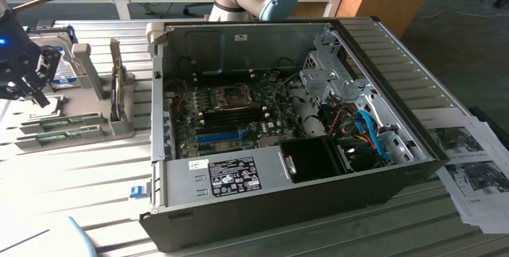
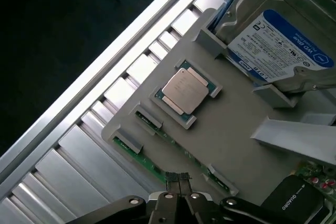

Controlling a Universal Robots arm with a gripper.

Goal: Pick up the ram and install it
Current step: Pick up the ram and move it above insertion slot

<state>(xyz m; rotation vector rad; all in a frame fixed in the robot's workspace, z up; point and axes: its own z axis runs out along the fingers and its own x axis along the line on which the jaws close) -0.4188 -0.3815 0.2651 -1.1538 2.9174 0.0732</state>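
Two rams stand on edge in a grey holder [image 1: 80, 120]; they are thin green sticks, one [image 1: 57, 124] just behind the other [image 1: 57, 140]. My gripper [image 1: 36, 99] hangs over the holder at the exterior view's far left, fingers shut with nothing between them. In the wrist view the shut fingertips [image 2: 177, 179] sit right above the outer ram [image 2: 147, 162], close to its edge, while the second ram [image 2: 157, 128] lies just beyond. Black memory slots [image 1: 238, 112] show on the motherboard inside the open computer case [image 1: 278, 209].
On the holder also sit a silver processor chip [image 2: 184, 93], a hard drive [image 2: 278, 35] with a blue-white label, and an upright card [image 1: 119, 90]. A bright-blue slot [image 1: 221, 136] lies on the motherboard. Printed papers [image 1: 469, 161] lie at the exterior view's right.
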